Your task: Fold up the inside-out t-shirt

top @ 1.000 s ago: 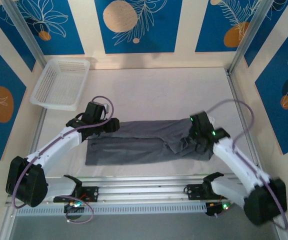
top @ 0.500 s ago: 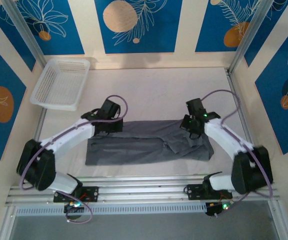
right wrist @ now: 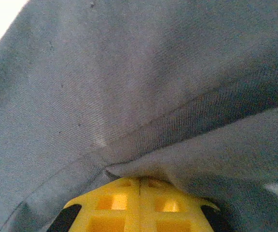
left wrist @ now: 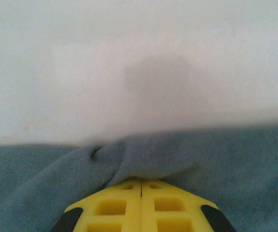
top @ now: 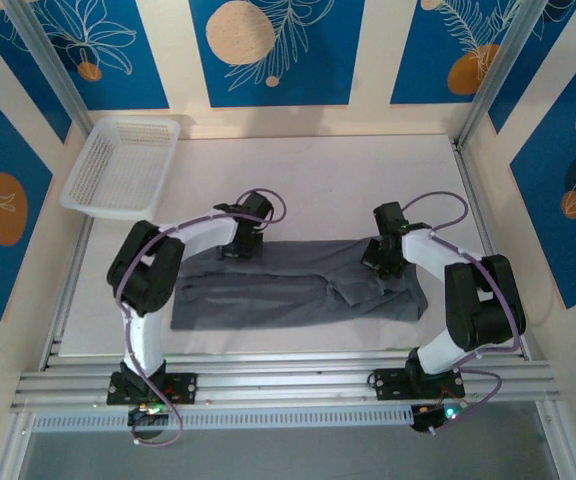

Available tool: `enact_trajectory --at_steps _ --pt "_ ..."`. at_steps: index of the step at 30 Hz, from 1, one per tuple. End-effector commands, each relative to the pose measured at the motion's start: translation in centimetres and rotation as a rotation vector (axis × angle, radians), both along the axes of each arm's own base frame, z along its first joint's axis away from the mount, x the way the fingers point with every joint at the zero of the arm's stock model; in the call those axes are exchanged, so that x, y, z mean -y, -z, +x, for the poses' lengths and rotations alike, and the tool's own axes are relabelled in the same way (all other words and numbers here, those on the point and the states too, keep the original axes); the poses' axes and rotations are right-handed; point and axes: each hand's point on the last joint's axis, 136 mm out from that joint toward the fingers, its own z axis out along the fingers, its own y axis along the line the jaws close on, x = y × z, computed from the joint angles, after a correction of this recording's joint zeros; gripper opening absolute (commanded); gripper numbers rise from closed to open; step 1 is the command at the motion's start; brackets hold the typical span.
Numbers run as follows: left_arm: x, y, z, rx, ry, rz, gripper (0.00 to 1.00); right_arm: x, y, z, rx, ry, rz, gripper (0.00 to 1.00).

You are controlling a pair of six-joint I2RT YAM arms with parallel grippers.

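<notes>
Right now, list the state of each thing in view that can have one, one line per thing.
t-shirt, lying on the table in a wide strip, rumpled near its right end
left hand, shut on the t-shirt's far edge, cloth bunched at the fingertips
right hand, shut on a fold of the t-shirt
basket, upright and empty in the far left corner
</notes>
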Motion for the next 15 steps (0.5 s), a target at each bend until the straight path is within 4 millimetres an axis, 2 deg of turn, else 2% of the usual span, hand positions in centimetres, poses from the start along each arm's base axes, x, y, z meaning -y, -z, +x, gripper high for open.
enact_trajectory --at_steps 1,3,7,9,13,15 --pt "0.6 1.6 3.0 0.007 -0.030 -0.019 0.00 -1.2 1.4 -1.4 -0.076 0.086 0.122 0.00" --pt "2.1 2.3 5.2 -0.011 -0.024 -0.073 0.00 -1.6 1.1 -1.6 -0.083 0.104 0.128 0.00" --pt "5.9 2.5 10.5 0.007 0.011 -0.172 0.00 -3.8 0.6 -2.5 -0.092 0.134 0.223 0.00" --pt "8.2 1.9 13.6 0.036 0.026 -0.240 0.00 -6.8 0.2 -3.1 -0.079 0.079 0.313 0.00" --pt "12.2 0.0 19.5 0.145 0.038 -0.391 0.00 -12.5 0.8 -5.5 -0.118 0.099 0.410 0.00" --pt "13.3 -1.3 21.9 0.211 0.022 -0.489 0.00 -16.6 0.7 -6.4 -0.087 0.073 0.460 0.00"
